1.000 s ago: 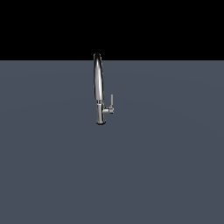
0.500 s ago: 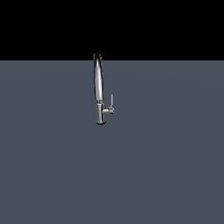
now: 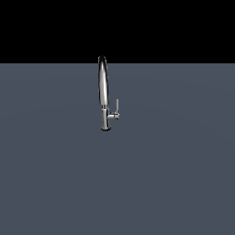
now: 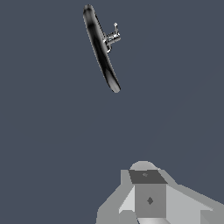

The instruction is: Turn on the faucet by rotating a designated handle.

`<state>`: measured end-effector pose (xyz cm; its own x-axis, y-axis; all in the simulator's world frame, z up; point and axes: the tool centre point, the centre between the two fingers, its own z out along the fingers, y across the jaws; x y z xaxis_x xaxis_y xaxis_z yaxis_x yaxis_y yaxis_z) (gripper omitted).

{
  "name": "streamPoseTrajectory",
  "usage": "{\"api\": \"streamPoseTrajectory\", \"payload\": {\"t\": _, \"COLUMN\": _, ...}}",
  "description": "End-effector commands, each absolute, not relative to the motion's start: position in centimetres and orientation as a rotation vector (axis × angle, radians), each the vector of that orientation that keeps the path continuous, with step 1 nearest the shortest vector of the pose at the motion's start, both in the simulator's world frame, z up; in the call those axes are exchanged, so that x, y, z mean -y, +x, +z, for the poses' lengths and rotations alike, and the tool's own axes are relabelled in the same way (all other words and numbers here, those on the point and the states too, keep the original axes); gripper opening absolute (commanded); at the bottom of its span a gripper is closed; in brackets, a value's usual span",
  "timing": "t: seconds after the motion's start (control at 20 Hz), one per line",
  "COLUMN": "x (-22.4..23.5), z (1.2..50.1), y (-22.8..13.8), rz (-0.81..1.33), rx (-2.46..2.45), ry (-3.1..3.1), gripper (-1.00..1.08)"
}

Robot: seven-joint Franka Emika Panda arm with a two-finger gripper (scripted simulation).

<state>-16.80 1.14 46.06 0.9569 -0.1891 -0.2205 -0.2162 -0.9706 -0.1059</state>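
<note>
Faucet (image 3: 103, 92) stands alone on grey floor (image 3: 174, 183); handle (image 3: 117, 106) upright.

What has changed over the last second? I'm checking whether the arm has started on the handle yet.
Nothing visibly changed. In the exterior view the faucet stands where it did, the handle still points up beside the base, and no arm has come into that view.
</note>
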Motion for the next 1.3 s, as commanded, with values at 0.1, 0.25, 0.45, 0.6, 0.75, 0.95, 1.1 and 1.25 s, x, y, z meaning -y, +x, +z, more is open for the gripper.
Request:
{"api": "streamPoseTrajectory", "payload": {"t": 0.1, "x": -1.2, "z": 45.0, "y": -14.2, "rz": 0.404, "rx": -0.387, "ry": -2.901, "gripper": -1.0}}
{"api": "streamPoseTrajectory", "payload": {"t": 0.25, "x": -1.2, "z": 44.2, "y": -12.5, "rz": 0.461, "rx": -0.437, "ry": -2.845, "gripper": -1.0}}
{"api": "streamPoseTrajectory", "payload": {"t": 0.45, "x": -1.1, "z": 43.0, "y": -10.2, "rz": 0.535, "rx": -0.502, "ry": -2.766, "gripper": -1.0}}
{"api": "streamPoseTrajectory", "payload": {"t": 0.6, "x": -1.0, "z": 42.0, "y": -8.5, "rz": 0.59, "rx": -0.55, "ry": -2.704, "gripper": -1.0}}
{"api": "streamPoseTrajectory", "payload": {"t": 0.75, "x": -0.9, "z": 40.9, "y": -6.9, "rz": 0.643, "rx": -0.596, "ry": -2.639, "gripper": -1.0}}
{"api": "streamPoseTrajectory", "payload": {"t": 0.95, "x": -0.7, "z": 39.3, "y": -4.8, "rz": 0.712, "rx": -0.656, "ry": -2.549, "gripper": -1.0}}
{"api": "streamPoseTrajectory", "payload": {"t": 1.1, "x": -0.5, "z": 38.0, "y": -3.2, "rz": 0.762, "rx": -0.699, "ry": -2.477, "gripper": -1.0}}
{"api": "streamPoseTrajectory", "payload": {"t": 1.25, "x": -0.3, "z": 36.7, "y": -1.7, "rz": 0.812, "rx": -0.741, "ry": -2.403, "gripper": -1.0}}
